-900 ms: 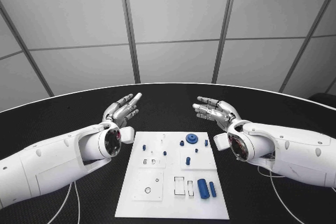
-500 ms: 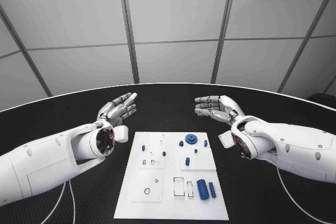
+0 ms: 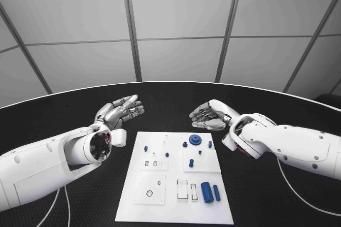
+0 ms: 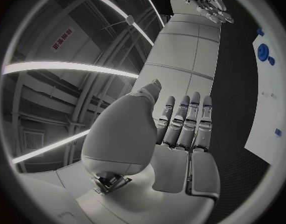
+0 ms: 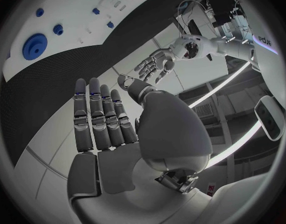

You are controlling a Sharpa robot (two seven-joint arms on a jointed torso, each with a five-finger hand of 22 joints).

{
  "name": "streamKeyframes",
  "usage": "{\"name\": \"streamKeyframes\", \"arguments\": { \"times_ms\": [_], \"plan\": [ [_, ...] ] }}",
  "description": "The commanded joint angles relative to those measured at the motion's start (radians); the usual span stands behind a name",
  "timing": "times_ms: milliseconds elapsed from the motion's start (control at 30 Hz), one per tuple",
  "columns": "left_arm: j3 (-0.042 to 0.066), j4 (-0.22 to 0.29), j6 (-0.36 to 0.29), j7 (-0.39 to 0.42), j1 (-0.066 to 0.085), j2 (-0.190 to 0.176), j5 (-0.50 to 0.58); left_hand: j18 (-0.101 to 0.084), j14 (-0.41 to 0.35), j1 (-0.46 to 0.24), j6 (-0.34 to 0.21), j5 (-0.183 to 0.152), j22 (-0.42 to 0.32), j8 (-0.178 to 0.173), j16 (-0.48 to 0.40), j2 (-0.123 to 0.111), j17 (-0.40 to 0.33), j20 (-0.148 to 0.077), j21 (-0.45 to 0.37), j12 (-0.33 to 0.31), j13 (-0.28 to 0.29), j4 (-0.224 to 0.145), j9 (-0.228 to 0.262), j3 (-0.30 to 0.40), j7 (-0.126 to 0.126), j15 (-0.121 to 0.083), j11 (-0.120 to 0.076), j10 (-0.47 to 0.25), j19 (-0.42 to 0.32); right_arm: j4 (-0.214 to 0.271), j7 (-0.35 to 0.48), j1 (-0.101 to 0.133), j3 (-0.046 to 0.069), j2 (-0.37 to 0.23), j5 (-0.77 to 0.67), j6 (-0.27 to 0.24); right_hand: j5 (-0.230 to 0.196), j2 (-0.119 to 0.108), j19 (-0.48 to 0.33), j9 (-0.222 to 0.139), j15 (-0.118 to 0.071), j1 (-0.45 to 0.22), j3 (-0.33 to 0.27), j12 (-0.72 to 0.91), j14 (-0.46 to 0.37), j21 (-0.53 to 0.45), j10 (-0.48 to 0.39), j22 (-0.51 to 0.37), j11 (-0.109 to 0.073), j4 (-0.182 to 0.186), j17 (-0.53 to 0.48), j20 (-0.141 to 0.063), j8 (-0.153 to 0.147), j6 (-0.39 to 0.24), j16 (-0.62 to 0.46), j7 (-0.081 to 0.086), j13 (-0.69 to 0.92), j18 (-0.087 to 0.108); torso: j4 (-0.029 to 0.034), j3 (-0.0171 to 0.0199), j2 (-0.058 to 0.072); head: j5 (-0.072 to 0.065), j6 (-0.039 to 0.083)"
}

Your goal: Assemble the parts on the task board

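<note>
Task apparently not begun: silver left hand (image 3: 120, 110) and right hand (image 3: 208, 115) empty, fingers released and apart, raised beyond far edge of white rectangular task board (image 3: 157, 203) at table centre; small blue plastic parts (image 3: 207, 191) loose on it, assembly outstanding.

Black table (image 3: 64, 113), round far edge, textured top. Grey panelled wall (image 3: 178, 35) behind, dark seams between panels. White cables (image 3: 67, 202) trail on table, both sides.
</note>
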Motion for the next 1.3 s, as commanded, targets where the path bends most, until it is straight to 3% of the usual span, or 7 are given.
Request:
{"name": "streamKeyframes", "arguments": {
  "times_ms": [33,300,633,767,867,1000,1300],
  "plan": [
    [0.000,0.024,0.009,-0.004,0.005,-0.015,-0.007,0.017,0.009,0.006,0.014,0.001,0.001,0.006,0.002,-0.003,0.002,0.000,0.008,0.004,0.000,-0.007,0.002,0.004,0.089,-0.001,-0.002,0.010,0.012,-0.003,-0.064,0.006,0.000,0.010,-0.132,0.025,-0.002,-0.024,0.131,0.013,-0.060,0.010,-0.049,-0.009,0.164,0.164,0.083,0.093,-0.037,-0.013,0.101,-0.072,0.011,0.058,0.090,-0.026,0.006,0.007,0.0099,-0.0058,0.017,-0.005,-0.002],
    [0.000,0.087,0.019,-0.007,0.019,-0.052,-0.012,0.032,0.023,0.002,0.025,0.001,0.006,0.003,0.007,-0.005,0.005,0.000,0.027,-0.001,-0.001,-0.018,0.002,0.015,0.087,-0.005,-0.005,0.017,0.043,-0.008,-0.198,0.013,0.001,0.040,-0.363,0.084,0.014,-0.041,0.187,0.015,-0.087,-0.010,-0.052,-0.008,0.273,0.313,0.084,0.190,-0.051,0.004,0.228,-0.105,0.001,0.061,0.211,-0.036,0.013,0.008,0.0311,-0.0185,0.057,-0.024,0.004],
    [0.000,0.130,0.044,-0.015,0.049,-0.087,-0.013,0.032,0.023,0.002,0.019,0.001,0.004,0.000,0.007,-0.008,0.005,0.000,0.024,-0.003,-0.001,-0.021,0.001,0.017,0.087,-0.005,-0.005,0.017,0.040,-0.015,-0.302,0.021,0.001,0.065,-0.559,0.126,-0.012,-0.074,0.209,0.027,-0.094,-0.017,-0.038,0.044,0.289,0.427,-0.048,0.276,-0.055,0.050,0.420,-0.106,-0.003,0.030,0.412,-0.054,0.022,0.009,0.0467,-0.0288,0.100,-0.037,0.013],
    [0.000,0.146,0.045,-0.012,0.055,-0.100,-0.013,0.032,0.023,0.002,0.020,0.001,0.004,0.000,0.007,-0.009,0.005,0.000,0.024,-0.003,-0.001,-0.022,0.001,0.017,0.087,-0.005,-0.005,0.017,0.040,-0.012,-0.318,0.023,0.001,0.067,-0.585,0.140,-0.008,-0.081,0.218,0.036,-0.095,-0.016,-0.030,0.076,0.296,0.472,-0.061,0.312,-0.058,0.066,0.533,-0.107,0.006,0.029,0.548,-0.058,0.031,0.008,0.0510,-0.0305,0.110,-0.043,0.018],
    [0.001,0.158,0.045,-0.009,0.059,-0.111,-0.013,0.032,0.023,0.002,0.021,0.001,0.004,0.000,0.007,-0.009,0.005,0.000,0.024,-0.003,-0.001,-0.022,0.001,0.017,0.087,-0.005,-0.005,0.017,0.040,-0.011,-0.328,0.024,0.002,0.071,-0.600,0.154,-0.006,-0.086,0.243,0.044,-0.093,-0.011,-0.020,0.099,0.308,0.579,-0.086,0.433,-0.056,0.078,0.690,-0.105,0.011,0.020,0.720,-0.060,0.036,-0.005,0.0521,-0.0317,0.115,-0.044,0.021],
    [0.001,0.168,0.045,-0.007,0.063,-0.117,-0.013,0.033,0.023,0.002,0.022,0.001,0.004,0.000,0.007,-0.010,0.005,0.000,0.024,-0.004,-0.001,-0.023,0.001,0.017,0.086,-0.005,-0.005,0.017,0.040,-0.008,-0.343,0.024,0.002,0.071,-0.627,0.176,-0.006,-0.090,0.255,0.051,-0.093,-0.010,-0.015,0.117,0.315,0.632,-0.100,0.494,-0.056,0.089,0.791,-0.104,0.018,0.016,0.832,-0.062,0.040,-0.010,0.0572,-0.0337,0.123,-0.047,0.020],
    [0.001,0.179,0.045,-0.008,0.068,-0.120,-0.013,0.033,0.023,0.002,0.022,0.001,0.004,0.000,0.007,-0.010,0.005,0.000,0.024,-0.004,-0.001,-0.023,0.001,0.017,0.086,-0.005,-0.005,0.017,0.040,-0.011,-0.359,0.025,0.001,0.069,-0.644,0.194,-0.006,-0.093,0.273,0.058,-0.092,-0.006,-0.010,0.131,0.324,0.668,-0.112,0.537,-0.055,0.097,0.870,-0.104,0.024,0.012,0.922,-0.059,0.041,-0.014,0.0588,-0.0343,0.132,-0.053,0.025]
  ]
}}
